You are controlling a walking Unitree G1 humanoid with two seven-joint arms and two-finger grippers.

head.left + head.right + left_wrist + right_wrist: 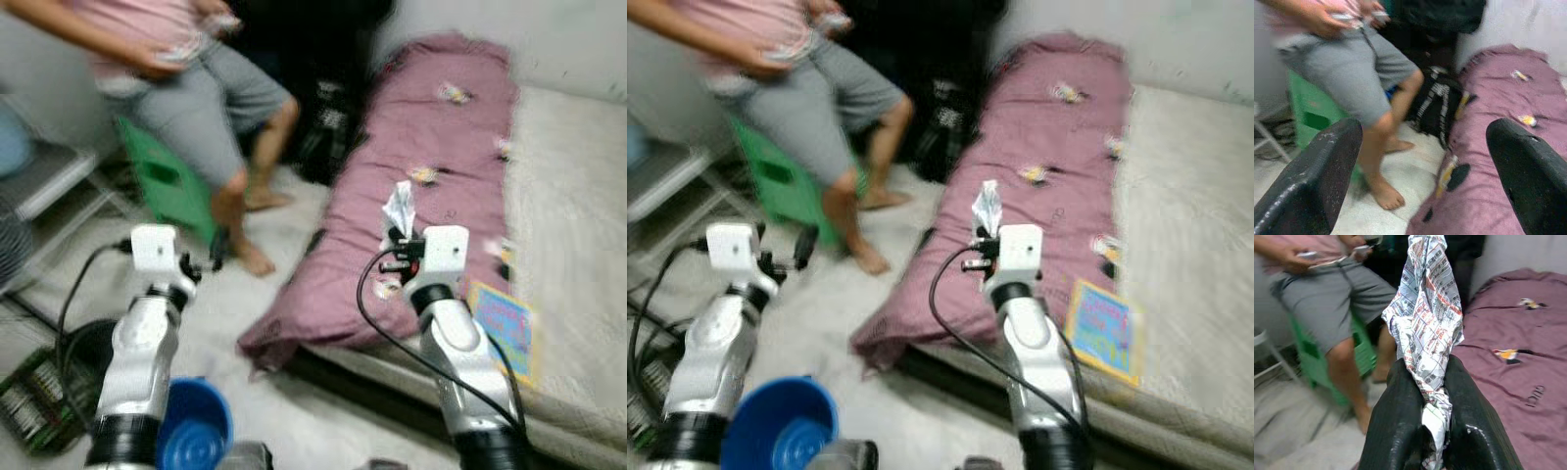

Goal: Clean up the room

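Note:
My right gripper (1432,382) is shut on a crumpled printed paper wrapper (1426,318), white with red and dark print, held up above the edge of the purple blanket (431,127). The wrapper (399,208) sticks up from the fingers in the left eye view. My left gripper (1425,166) is open with nothing between its fingers (1317,181), raised over the floor and facing a seated person. A blue bucket (194,431) stands on the floor just below my left arm.
A person (186,88) sits on a green stool (167,181) at the left, feet on the pale floor. A black bag (1437,105) leans by the bed. The patterned blanket and a colourful book (505,323) lie on the bed. Cables and a white rack are at far left.

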